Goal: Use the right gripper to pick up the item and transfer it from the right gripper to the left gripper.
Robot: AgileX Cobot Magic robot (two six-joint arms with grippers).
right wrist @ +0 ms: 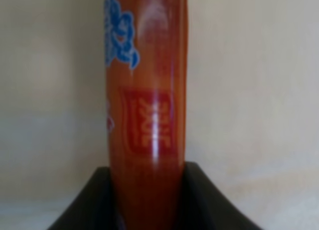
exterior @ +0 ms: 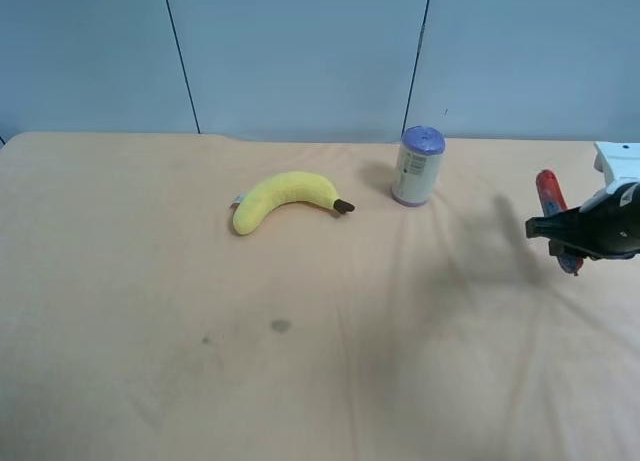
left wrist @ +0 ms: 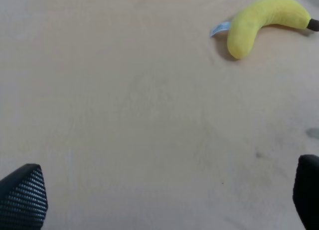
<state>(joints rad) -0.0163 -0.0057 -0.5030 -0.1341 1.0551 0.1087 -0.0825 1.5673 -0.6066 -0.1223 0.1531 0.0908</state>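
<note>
**A:** What is sitting around the work area?

**B:** A yellow plush banana (exterior: 288, 199) is lying near the middle of the tan tablecloth (exterior: 130, 281). A white-and-purple can (exterior: 417, 166) is standing upright further back, toward the exterior high view's right. Both are sitting well apart from the item (exterior: 549, 191), which is being held up at that view's right edge.

**A:** Is anything blocking it?

**B:** Only the right gripper (exterior: 550, 229). It is crossing the item's middle and hiding that stretch, with a white bracket (exterior: 620, 164) showing behind it.

**A:** How is the item looking?

**B:** It is showing as a slim red stick with a glossy streak running along its wrapper. It is carrying blue scrolling marks and a darker red block with pale characters.

**A:** Which view is telling you that?

**B:** The right wrist view. The high camera is giving only a red shape, while the wrist camera is showing the black jaws pressing against both sides of the stick, so that claw is clamping it. The item is hanging clear of the cloth.

**A:** And the other claw?

**B:** The left gripper (left wrist: 164, 195) is appearing only in its own wrist view. It is hovering over bare cloth with its jaws spread wide and nothing between them, and the banana is lying some way beyond.
</note>
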